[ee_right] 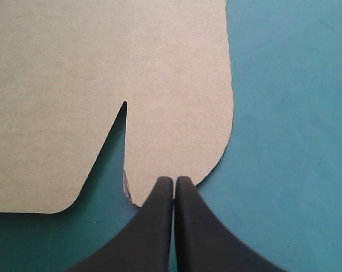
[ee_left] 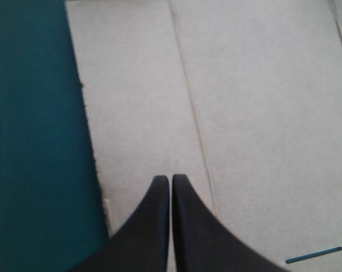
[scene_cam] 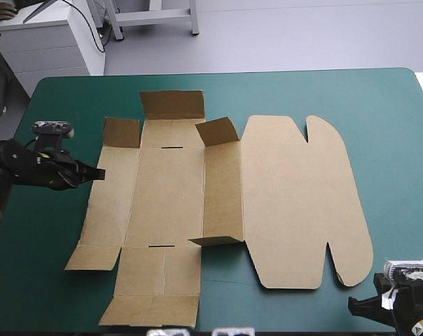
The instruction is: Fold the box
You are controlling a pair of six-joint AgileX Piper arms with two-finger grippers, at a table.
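High view: your brown box [scene_cam: 295, 203] lies mostly flat in the middle of the table [scene_cam: 393, 98], light stiff board (likely bending only at creases), so pinch a flap edge; the left gripper [scene_cam: 92, 172] at its side toward the left edge and the right gripper [scene_cam: 355, 304] by the near right corner are both closed, empty.

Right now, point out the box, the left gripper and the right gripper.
box [scene_cam: 295, 203]: high view, flat lid panel.
left gripper [ee_left: 171, 180]: left wrist view, between fingertips.
right gripper [ee_right: 175, 180]: right wrist view, between fingertips.
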